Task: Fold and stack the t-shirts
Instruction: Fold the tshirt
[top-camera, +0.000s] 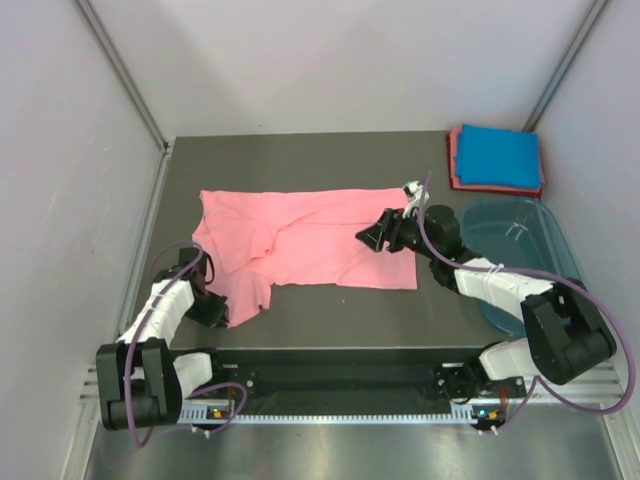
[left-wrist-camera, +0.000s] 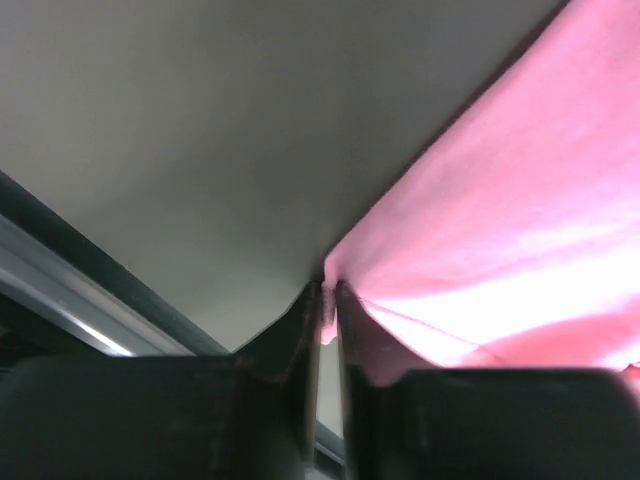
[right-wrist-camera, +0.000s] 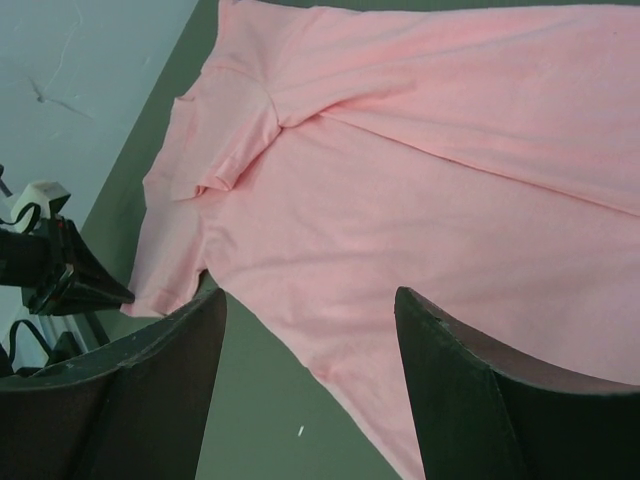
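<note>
A salmon-pink t-shirt (top-camera: 300, 240) lies spread flat across the middle of the table, a sleeve hanging toward the near left. My left gripper (top-camera: 222, 312) sits at that near-left corner, shut on the shirt's edge; in the left wrist view the pink cloth (left-wrist-camera: 500, 230) is pinched between the tips of the left gripper (left-wrist-camera: 330, 290). My right gripper (top-camera: 368, 238) hovers open over the shirt's right half; its wrist view shows the shirt (right-wrist-camera: 420, 150) below the wide-spread right gripper (right-wrist-camera: 308, 295). A folded bright blue t-shirt (top-camera: 498, 155) rests on a folded reddish-pink one (top-camera: 454, 168) at the far right.
A translucent teal tub (top-camera: 560, 250) stands at the right edge, just behind my right arm. White walls close in the table on the left, far and right sides. A metal rail runs along the near edge.
</note>
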